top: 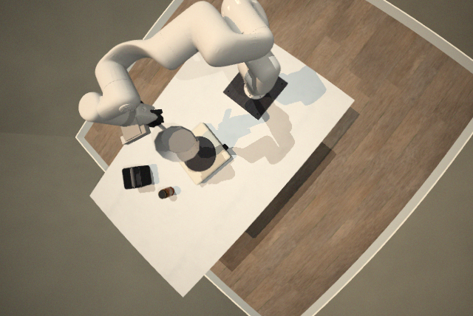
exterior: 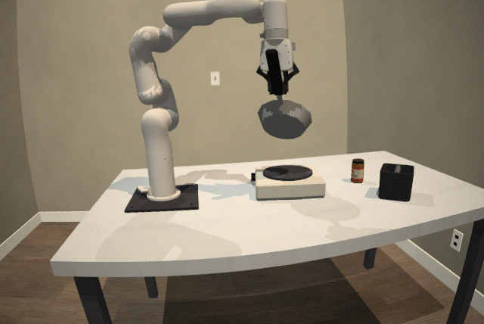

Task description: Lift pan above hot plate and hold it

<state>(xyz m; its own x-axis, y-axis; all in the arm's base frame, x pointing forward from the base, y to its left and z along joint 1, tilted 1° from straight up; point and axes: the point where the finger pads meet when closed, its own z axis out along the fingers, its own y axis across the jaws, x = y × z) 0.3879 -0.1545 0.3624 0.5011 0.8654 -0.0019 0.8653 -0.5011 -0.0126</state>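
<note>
The grey pan (exterior: pixel 284 119) hangs in the air, well above the hot plate (exterior: pixel 290 182), tilted with its underside toward the front camera. My gripper (exterior: pixel 277 91) points down and is shut on the pan's handle, which is mostly hidden between the black fingers. From above, the pan (top: pixel 177 143) overlaps the left part of the cream hot plate (top: pixel 206 153) with its dark round burner, and the gripper (top: pixel 157 118) sits at the pan's upper left.
A brown jar (exterior: pixel 357 170) and a black box (exterior: pixel 395 181) stand on the white table right of the hot plate. The arm's base plate (exterior: pixel 162 197) is at the table's left. From above, the jar (top: pixel 166 192) and box (top: pixel 137 176) lie below the pan.
</note>
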